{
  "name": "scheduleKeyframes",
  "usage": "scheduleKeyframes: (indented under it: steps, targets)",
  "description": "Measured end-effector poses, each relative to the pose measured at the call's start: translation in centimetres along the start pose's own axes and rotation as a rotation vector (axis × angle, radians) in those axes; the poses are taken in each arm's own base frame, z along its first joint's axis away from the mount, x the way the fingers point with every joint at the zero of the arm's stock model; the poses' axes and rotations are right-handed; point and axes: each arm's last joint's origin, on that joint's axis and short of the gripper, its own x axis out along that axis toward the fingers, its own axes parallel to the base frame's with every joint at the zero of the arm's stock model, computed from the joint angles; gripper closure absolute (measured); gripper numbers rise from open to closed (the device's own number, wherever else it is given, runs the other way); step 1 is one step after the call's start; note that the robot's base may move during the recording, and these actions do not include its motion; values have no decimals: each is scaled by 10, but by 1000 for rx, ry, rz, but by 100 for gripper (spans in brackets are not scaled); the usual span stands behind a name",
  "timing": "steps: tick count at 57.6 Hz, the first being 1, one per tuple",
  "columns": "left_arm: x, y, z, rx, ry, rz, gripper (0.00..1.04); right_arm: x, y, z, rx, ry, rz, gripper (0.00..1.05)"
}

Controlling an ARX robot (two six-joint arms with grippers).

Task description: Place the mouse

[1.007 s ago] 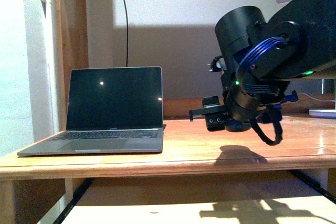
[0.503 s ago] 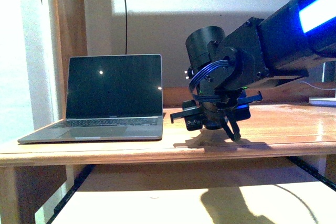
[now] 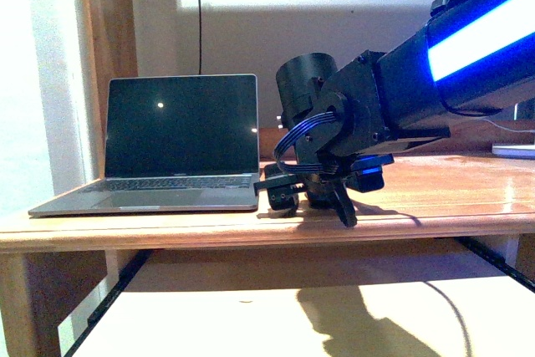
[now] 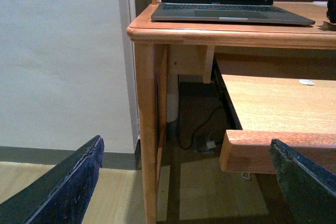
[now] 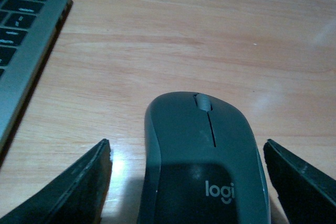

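The mouse (image 5: pixel 202 156) is dark grey with a scroll wheel and a pale logo. It lies flat on the wooden desk (image 5: pixel 173 35), just right of the laptop (image 5: pixel 21 40). My right gripper (image 5: pixel 185 150) is open and straddles the mouse, with a gap showing on each side between finger and mouse. In the front view that gripper (image 3: pixel 305 198) sits low on the desk (image 3: pixel 451 198), next to the laptop (image 3: pixel 180 152), and hides the mouse. My left gripper (image 4: pixel 185 148) is open and empty, low down in front of the desk leg (image 4: pixel 147 129).
A pull-out wooden shelf (image 4: pixel 278 103) sits under the desk top and carries a small white disc (image 4: pixel 306 82). Cables lie on the floor beneath. A pale wall (image 4: pixel 63 56) stands left of the desk. A white object (image 3: pixel 514 150) lies at the desk's far right.
My right arm has swung left and down, from above the desk's right part to the surface beside the laptop. The laptop has not moved.
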Motion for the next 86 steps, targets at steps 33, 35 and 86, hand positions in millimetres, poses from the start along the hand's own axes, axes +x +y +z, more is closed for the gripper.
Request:
scheduleKeyframes:
  steps: [33,35,86]
  targets:
    - [0,0,0,0,0,0,8,-143,-197,-70,165,-221,311,7]
    - [0,0,0,0,0,0,8,-149,-206,-83,168,-204,327,7]
    - [0,0,0,0,0,0,8,-219,-231,-218,50,-27,658,7]
